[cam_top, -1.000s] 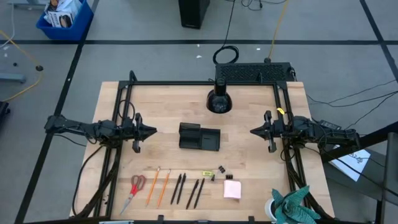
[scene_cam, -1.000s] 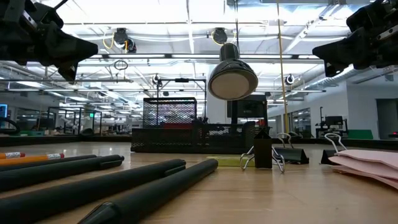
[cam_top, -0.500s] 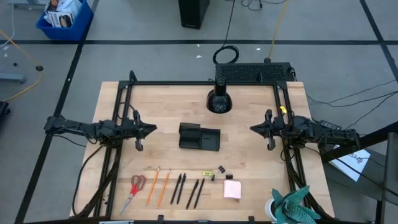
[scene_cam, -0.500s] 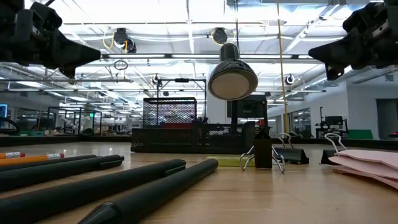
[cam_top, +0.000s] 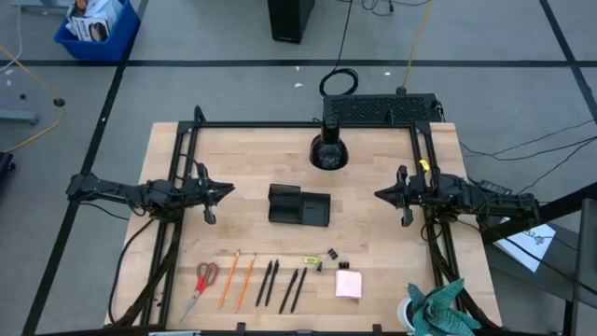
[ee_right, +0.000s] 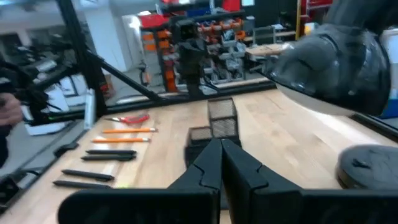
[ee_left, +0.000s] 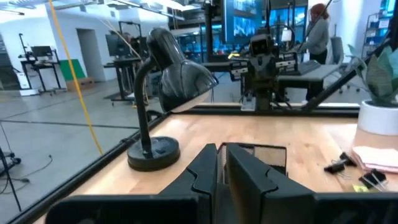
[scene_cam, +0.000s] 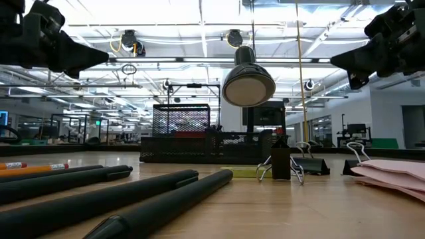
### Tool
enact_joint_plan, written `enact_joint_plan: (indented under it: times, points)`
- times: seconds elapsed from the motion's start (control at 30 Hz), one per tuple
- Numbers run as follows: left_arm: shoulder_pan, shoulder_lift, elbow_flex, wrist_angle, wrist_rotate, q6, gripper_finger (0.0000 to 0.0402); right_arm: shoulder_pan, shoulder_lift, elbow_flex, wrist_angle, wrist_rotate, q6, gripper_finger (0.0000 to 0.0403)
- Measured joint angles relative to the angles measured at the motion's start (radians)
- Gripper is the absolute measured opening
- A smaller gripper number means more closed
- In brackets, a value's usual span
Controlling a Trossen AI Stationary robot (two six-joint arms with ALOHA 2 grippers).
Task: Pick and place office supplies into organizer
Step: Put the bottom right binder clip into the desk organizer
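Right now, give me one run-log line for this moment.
left gripper: slightly open, empty, left of organizer | right gripper: shut, empty, right of organizer | scissors, pencils, pens: on table, unplaced

One camera looked straight down on the whole worktop (cam_top: pixel 373 233); another sat at worktop level facing the far room; both wrist cameras shared the organizer (cam_top: pixel 298 205).

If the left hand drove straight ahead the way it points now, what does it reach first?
Probably the right gripper: the left hand points across the wooden table toward it and holds nothing. The hand looks raised, so it should pass above the organizer tray.
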Motion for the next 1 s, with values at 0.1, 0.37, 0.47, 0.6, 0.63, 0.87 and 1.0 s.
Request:
enact_joint_plan:
  times: [0.1,0.37,0.47,0.6,0.63,0.87,1.0]
  points:
    - [0.000,0.000,0.000,0.007,0.000,0.000,0.0042,0.012,0.031,0.000,0.075,-0.046,-0.011,0.0004]
    - [0.000,0.000,0.000,0.007,0.014,-0.039,0.0042,0.155,0.260,0.000,0.405,-0.052,-0.073,0.0036]
    - [0.000,0.000,0.000,0.006,0.015,-0.039,0.0042,0.211,0.377,0.000,0.563,-0.050,-0.115,0.0051]
    - [0.000,0.000,0.000,0.006,0.015,-0.042,0.0042,0.279,0.526,0.074,0.610,0.005,-0.143,0.0072]
    - [0.000,0.000,0.000,0.006,0.015,-0.042,0.0042,0.299,0.566,0.107,0.576,0.048,-0.155,0.0077]
    - [0.000,0.000,0.000,0.006,0.016,-0.042,0.0042,0.427,0.872,0.352,0.348,0.370,-0.203,0.0111]
    - [0.000,0.000,0.000,0.006,0.016,-0.053,0.0042,0.456,1.006,0.465,0.248,0.390,-0.168,0.0124]
